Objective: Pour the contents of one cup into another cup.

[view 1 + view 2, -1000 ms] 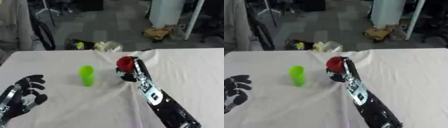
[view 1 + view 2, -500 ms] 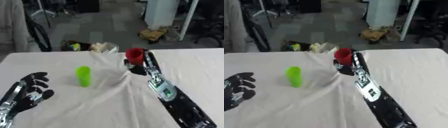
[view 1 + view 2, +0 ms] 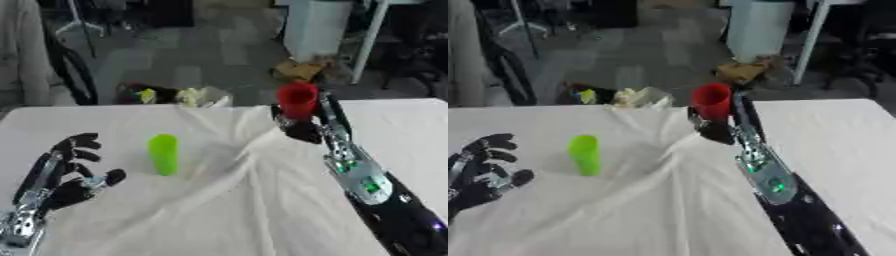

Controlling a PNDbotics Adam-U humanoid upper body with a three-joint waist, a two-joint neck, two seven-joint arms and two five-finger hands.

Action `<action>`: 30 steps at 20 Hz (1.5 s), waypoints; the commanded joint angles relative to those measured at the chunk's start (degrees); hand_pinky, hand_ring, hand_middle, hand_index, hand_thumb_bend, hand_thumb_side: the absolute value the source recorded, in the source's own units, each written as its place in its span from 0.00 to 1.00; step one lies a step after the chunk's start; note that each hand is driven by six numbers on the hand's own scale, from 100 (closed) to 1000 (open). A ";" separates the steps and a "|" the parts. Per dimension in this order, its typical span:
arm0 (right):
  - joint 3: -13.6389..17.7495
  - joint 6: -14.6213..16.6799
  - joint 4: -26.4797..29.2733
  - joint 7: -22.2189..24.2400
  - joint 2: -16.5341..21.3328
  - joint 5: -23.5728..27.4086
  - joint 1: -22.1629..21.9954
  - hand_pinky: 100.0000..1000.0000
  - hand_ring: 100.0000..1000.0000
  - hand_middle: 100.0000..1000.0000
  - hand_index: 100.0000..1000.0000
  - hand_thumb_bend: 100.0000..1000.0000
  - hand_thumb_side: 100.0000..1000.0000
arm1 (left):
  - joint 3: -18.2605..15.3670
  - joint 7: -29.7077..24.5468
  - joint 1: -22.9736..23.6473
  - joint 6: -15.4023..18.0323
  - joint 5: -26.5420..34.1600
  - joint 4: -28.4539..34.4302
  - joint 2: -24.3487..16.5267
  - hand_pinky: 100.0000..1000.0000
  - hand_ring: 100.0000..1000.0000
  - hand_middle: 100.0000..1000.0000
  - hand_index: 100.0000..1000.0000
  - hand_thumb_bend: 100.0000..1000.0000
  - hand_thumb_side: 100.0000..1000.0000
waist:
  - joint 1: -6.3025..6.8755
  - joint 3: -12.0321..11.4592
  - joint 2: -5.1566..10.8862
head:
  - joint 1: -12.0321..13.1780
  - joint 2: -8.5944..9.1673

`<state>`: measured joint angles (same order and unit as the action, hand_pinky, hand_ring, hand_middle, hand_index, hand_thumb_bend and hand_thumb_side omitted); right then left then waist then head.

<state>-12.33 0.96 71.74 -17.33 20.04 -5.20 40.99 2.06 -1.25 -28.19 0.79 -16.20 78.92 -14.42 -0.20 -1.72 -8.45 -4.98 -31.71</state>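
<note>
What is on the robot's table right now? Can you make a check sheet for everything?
Surface: table under a wrinkled white cloth.
Job's things: tall green plastic cup upright on the cloth; red plastic cup upright, held at the far edge.
Clutter: nothing seen on the table.
Hands: right hand curled round the red cup; left hand open near the lower left corner.
Cables: nothing seen.
Surroundings: grey floor with a heap of small things, a white bin beyond.

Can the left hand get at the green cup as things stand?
Probably yes. The left hand is held open above the white cloth beside the green cup, with only bare cloth between them. The right hand holds the red cup well away.
</note>
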 commanded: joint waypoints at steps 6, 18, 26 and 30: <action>0.94 -0.60 3.99 -1.18 1.75 2.93 -0.11 0.39 0.32 0.41 0.58 0.00 0.00 | 0.19 4.80 -4.00 2.50 -4.76 -7.60 1.85 0.38 0.60 0.63 0.81 0.95 0.40 | -0.38 1.35 0.88 | 1.18 -0.25; 0.62 -0.64 5.06 -1.25 1.19 3.77 -0.37 0.40 0.32 0.41 0.58 0.00 0.00 | -0.43 10.12 -8.13 4.21 -8.28 -15.51 4.65 0.37 0.59 0.62 0.80 0.93 0.37 | -0.94 2.83 0.27 | 2.24 0.05; 0.35 -0.63 5.46 -1.09 0.68 4.09 -0.26 0.40 0.32 0.41 0.58 0.00 0.00 | -0.99 14.19 -10.77 4.95 -10.49 -20.05 5.49 0.37 0.59 0.62 0.81 0.91 0.37 | -1.41 4.22 -0.27 | 3.08 0.53; 0.35 -0.64 5.65 -1.13 0.63 4.32 -0.27 0.40 0.32 0.41 0.58 0.00 0.00 | -1.44 15.64 -11.63 4.76 -10.73 -20.97 5.54 0.37 0.59 0.62 0.80 0.91 0.37 | -1.54 4.64 -0.55 | 3.27 0.71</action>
<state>-12.36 0.24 75.97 -18.44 19.92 -1.30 39.78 1.16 13.77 -38.52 5.54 -26.67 57.60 -8.53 -1.73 2.89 -9.85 -1.92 -31.57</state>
